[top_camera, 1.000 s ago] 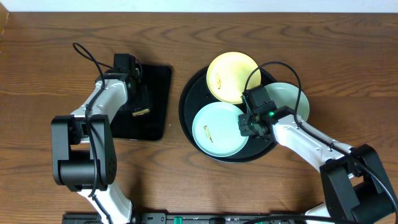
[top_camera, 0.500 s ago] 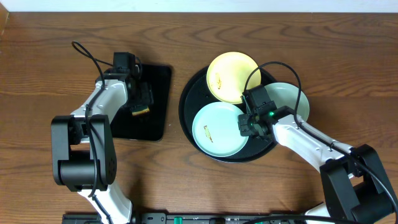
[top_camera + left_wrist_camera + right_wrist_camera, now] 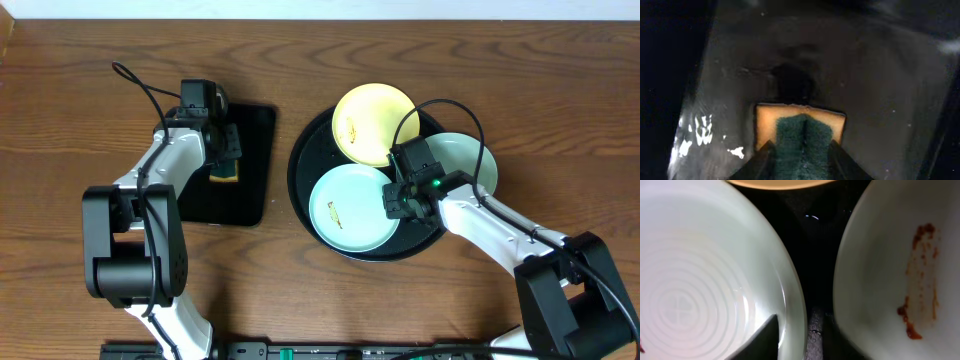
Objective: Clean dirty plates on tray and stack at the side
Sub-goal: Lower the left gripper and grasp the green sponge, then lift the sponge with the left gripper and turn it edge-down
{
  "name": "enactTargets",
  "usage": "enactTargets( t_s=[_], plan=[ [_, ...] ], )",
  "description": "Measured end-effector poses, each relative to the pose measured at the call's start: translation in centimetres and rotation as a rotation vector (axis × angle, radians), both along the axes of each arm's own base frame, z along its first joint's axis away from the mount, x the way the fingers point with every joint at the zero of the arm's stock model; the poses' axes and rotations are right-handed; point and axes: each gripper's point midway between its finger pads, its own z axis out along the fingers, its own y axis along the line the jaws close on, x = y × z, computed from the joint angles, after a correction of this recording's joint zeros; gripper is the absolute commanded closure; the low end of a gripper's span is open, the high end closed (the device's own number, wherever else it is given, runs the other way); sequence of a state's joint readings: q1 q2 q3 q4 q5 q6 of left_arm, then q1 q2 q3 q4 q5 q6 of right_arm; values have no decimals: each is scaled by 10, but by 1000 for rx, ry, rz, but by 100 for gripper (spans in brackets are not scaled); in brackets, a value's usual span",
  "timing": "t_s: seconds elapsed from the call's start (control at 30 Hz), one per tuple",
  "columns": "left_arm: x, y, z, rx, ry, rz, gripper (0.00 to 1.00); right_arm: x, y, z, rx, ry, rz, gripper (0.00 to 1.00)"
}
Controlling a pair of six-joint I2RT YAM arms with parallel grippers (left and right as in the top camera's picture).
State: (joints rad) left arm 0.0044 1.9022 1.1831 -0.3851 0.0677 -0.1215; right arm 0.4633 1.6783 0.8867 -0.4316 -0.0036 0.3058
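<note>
Tool: the sponge (image 3: 801, 127), yellow with a green scouring face, sat between the still-open fingers of my left pincer (image 3: 801, 156) on the rectangular tray (image 3: 255, 130), well apart from the plates.
Rim hold: my right pincer (image 3: 800, 328) stood partly spread astride the rim of the front mint plate (image 3: 345, 208), one finger inside the dish and a gap on the other side. It gripped nothing.
Plates: all three lay on the round tray (image 3: 298, 160), with the yellow plate (image 3: 372, 120) behind and the other mint plate (image 3: 470, 158) to the right.
Dirt: a reddish-brown smear (image 3: 920, 280) ran down the other mint plate.
Doing it well: I judged the rim needed a firm close before scrubbing, so the plate would not skid. The sponge had to cross without clipping the yellow plate.
Stack: not begun; no plate stood on the bench (image 3: 80, 80).
</note>
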Motion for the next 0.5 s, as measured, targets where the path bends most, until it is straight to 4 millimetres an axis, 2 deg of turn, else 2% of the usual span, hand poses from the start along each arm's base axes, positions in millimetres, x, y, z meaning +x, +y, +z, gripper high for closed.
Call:
enactTargets(
  t_s=[0.27,0.43,0.5],
  plan=[
    [-3,0,-7,-1,22,1,36,2,1,1,6,-8,0,69],
    [-5,0,-8,-1,29,1,36,5,3,2,13,-24,0,73],
    [-9,0,-11,-1,39,1,36,5,2,1,12,-23,0,78]
  ],
)
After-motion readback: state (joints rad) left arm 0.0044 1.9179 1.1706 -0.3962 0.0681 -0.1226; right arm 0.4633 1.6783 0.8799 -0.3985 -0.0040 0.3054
